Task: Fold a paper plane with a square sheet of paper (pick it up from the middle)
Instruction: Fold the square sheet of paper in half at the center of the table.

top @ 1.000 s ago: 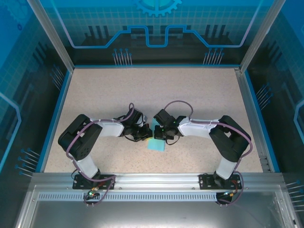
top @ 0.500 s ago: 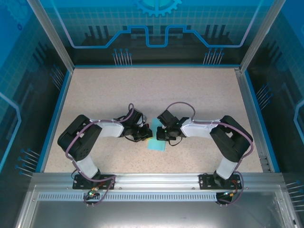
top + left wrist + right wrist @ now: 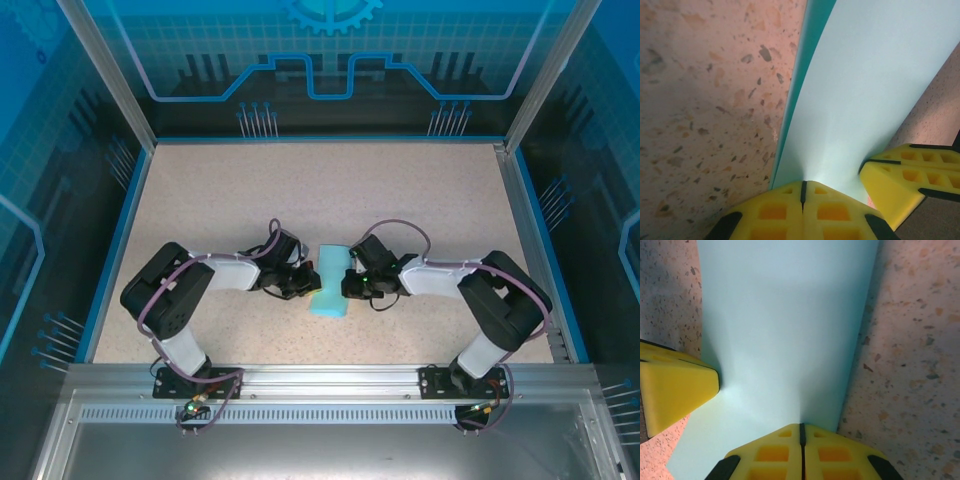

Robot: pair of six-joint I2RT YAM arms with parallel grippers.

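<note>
- Where I reach in from both sides, the light cyan sheet of paper [image 3: 330, 282] sits near the front middle of the speckled tabletop [image 3: 250, 190]. From above it looks like a narrow strip.
- My left gripper [image 3: 802, 192] is squeezed closed on one long edge of the sheet.
- My right gripper [image 3: 801, 437] slides, closed, across the sheet toward the opposite long edge.
- The paper is matte and unmarked, and it puckers softly toward each gripper.
</note>
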